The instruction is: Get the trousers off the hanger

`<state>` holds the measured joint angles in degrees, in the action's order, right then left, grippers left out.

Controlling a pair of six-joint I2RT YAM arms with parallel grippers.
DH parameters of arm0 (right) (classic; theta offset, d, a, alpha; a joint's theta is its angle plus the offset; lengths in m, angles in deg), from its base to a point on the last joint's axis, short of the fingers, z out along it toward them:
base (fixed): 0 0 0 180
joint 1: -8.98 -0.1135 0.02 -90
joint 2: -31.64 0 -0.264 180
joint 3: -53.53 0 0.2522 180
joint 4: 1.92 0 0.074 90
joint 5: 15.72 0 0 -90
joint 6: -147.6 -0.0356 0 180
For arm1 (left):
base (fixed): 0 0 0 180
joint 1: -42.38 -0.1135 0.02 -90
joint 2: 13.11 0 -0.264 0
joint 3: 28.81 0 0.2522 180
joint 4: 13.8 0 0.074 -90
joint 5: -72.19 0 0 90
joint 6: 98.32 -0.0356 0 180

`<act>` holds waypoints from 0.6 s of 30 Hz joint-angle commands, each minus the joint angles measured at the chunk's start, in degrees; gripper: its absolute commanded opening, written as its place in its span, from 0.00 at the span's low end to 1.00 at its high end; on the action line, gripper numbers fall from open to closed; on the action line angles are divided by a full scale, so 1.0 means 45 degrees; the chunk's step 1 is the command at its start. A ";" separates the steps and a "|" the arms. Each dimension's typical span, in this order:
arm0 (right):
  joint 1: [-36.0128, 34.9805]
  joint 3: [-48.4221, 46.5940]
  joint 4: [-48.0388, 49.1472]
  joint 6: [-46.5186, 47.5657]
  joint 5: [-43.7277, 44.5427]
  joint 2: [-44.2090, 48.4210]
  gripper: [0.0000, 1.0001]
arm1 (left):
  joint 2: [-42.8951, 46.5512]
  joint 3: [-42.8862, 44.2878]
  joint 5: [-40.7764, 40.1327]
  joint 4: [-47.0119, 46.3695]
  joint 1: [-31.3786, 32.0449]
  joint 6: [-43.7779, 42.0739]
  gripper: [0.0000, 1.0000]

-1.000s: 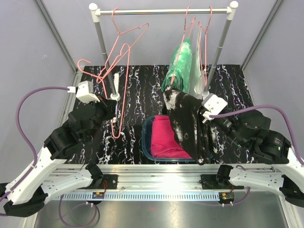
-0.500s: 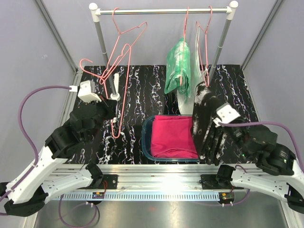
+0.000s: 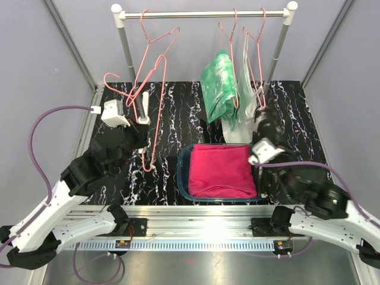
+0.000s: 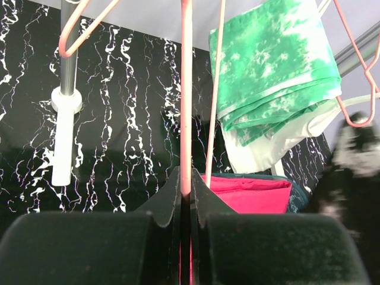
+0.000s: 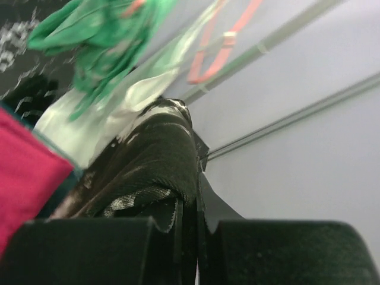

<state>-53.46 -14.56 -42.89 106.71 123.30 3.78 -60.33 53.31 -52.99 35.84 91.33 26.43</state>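
The magenta trousers [image 3: 219, 169] lie folded in a teal bin [image 3: 182, 173]; they also show in the left wrist view [image 4: 249, 193]. The green-and-white tie-dye trousers [image 3: 218, 89] hang on a pink hanger [image 3: 228, 41] on the rail, and show in the left wrist view [image 4: 273, 65] and the right wrist view [image 5: 101, 35]. My right gripper [image 3: 261, 132] is shut on the black trousers with white splashes [image 3: 265, 117], bunched over its jaws [image 5: 157, 157], right of the bin. My left gripper [image 3: 141, 138] is shut on the wire of an empty pink hanger [image 4: 186, 119].
A grey clothes rail [image 3: 202, 13] stands on two posts at the back. A pale whitish garment [image 3: 240, 124] hangs behind the green one. Another empty pink hanger hangs at the left. Grey walls close both sides.
My right gripper has pulled the black trousers from above the bin to the right, where they are now bunched at its jaws. The green trousers swung a little. The left arm barely moved.
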 commanded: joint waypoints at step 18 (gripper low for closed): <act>-0.1261 0.2228 0.3445 -0.3138 -0.5304 -0.4804 0.00 | 0.0923 -0.0230 -0.0541 -0.0649 0.0001 -0.0396 0.00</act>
<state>-56.78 -4.77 -38.34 95.34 104.70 -16.85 -56.44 52.39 -53.49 35.93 91.33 25.60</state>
